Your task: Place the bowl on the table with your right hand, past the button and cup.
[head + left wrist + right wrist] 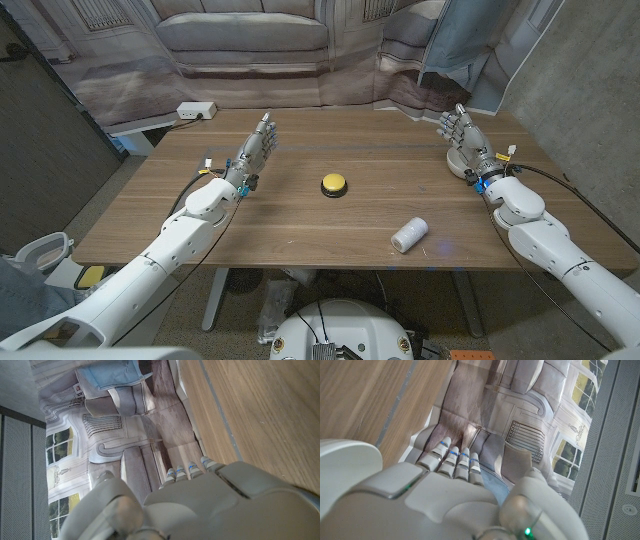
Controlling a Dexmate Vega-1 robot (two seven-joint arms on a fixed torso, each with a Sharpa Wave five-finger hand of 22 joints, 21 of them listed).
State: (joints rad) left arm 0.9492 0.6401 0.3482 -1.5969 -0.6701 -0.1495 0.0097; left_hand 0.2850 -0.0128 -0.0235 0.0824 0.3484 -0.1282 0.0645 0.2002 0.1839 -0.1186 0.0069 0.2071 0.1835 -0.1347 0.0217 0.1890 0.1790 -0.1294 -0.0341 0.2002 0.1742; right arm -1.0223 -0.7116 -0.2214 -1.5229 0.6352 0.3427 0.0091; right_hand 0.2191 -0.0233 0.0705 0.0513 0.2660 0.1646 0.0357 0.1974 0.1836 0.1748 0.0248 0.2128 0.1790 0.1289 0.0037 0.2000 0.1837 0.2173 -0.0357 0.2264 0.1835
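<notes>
I have the right hand (463,138) out at the far right of the tabletop (300,215), well beyond the yellow button (334,185) and off to its right. The white bowl (462,160) sits under and against that hand. From the head view it looks to be resting on the wood, though I cannot tell whether it is fully let go. That spot fits the task, I judge: it is farther from me than both the button and the white cup (409,234), which lies tipped on its side nearer me than the button and to its right.

The fingers (452,123) of the right hand stand up above the bowl, extended and slightly spread rather than curled around it. In the right wrist view the bowl's rim (345,460) shows beside the little-finger edge of the hand, not between the fingers, so I read the hold as loose or released, but cannot be sure.

My left hand (253,152) waits well left of the button, its fingers straight and apart, holding nothing, kept clear since this job belongs to the right.
</notes>
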